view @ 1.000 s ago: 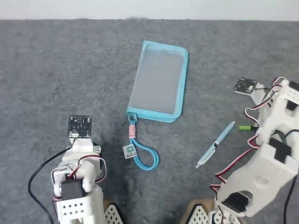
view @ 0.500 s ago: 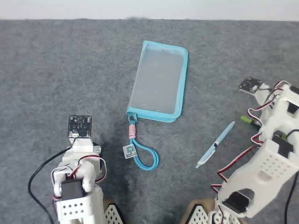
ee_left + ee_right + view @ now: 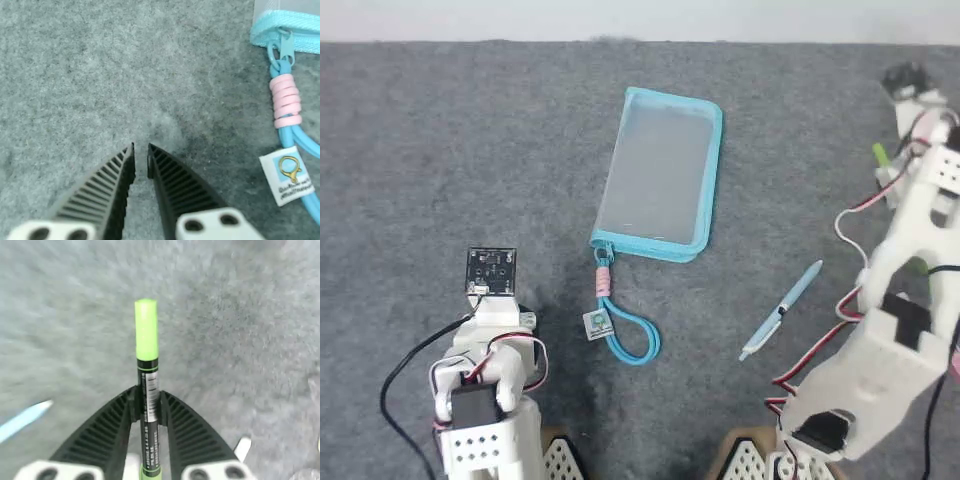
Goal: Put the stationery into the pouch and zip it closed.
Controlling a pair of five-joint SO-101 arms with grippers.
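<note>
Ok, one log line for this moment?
right gripper: shut on green marker | left gripper: empty | blue pen: on mat | pouch: on mat

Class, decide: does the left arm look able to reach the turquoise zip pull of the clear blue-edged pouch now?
Probably yes: the left gripper is empty, and only bare grey carpet lies between it and the turquoise zip pull.

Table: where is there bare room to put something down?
Bare mat lies left of the pouch, and between the pouch and the pen. It gets crowded by the strap and near the right hand holding the green marker.
</note>
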